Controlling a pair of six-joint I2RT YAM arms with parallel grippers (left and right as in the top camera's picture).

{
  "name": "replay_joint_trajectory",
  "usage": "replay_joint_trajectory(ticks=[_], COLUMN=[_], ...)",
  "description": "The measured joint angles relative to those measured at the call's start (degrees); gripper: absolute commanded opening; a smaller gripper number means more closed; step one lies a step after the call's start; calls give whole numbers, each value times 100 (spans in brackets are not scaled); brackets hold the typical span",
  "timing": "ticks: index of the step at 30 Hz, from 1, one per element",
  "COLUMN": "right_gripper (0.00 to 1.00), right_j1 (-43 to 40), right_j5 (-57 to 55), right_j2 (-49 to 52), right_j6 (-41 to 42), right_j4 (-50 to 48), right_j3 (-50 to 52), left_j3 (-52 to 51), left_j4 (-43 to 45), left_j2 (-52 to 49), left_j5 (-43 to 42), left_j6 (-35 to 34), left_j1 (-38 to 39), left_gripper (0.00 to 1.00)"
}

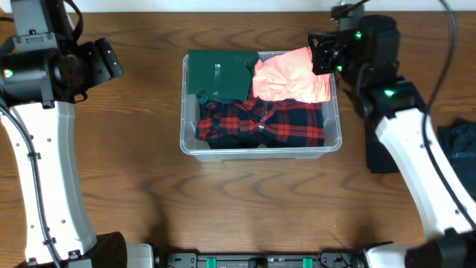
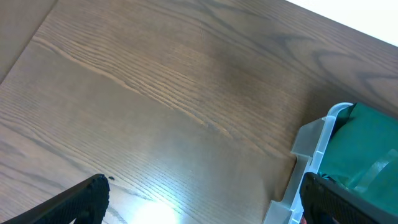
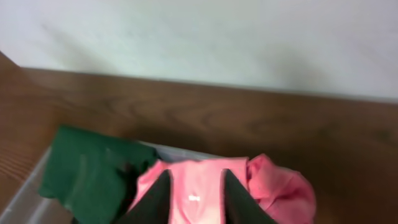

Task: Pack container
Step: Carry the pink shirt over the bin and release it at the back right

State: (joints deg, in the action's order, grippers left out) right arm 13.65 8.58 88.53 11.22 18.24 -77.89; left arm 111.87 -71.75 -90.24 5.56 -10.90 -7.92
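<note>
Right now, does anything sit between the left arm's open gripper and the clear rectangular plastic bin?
Nothing visible does. Only bare brown wooden table lies between the left gripper and the clear rectangular plastic bin, at its corner.

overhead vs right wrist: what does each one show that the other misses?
Overhead only: red-and-black plaid garment, dark blue cloth at far right. Right wrist only: more of the pale wall beyond the far edge. Both: crumpled pink cloth, dark green cloth, clear rectangular plastic container, brown wooden table.
</note>
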Motion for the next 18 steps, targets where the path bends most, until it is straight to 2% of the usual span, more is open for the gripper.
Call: replay_joint_trajectory(ticks=[2, 10, 18], right_gripper=[1, 1, 1], right_j1=[13, 20, 20], right_j5=[-28, -90, -166], right_j2=[398, 1432, 2002], right_j6=[0, -13, -13], right_j4=[22, 66, 260], right_j3=[0, 2, 2], left_j3=[0, 0, 0], left_j4=[0, 2, 0], left_j2=[0, 0, 0], left_j5=[2, 0, 2], left_j6=[0, 0, 2], left_j1=[0, 0, 0], left_gripper=[98, 98, 98])
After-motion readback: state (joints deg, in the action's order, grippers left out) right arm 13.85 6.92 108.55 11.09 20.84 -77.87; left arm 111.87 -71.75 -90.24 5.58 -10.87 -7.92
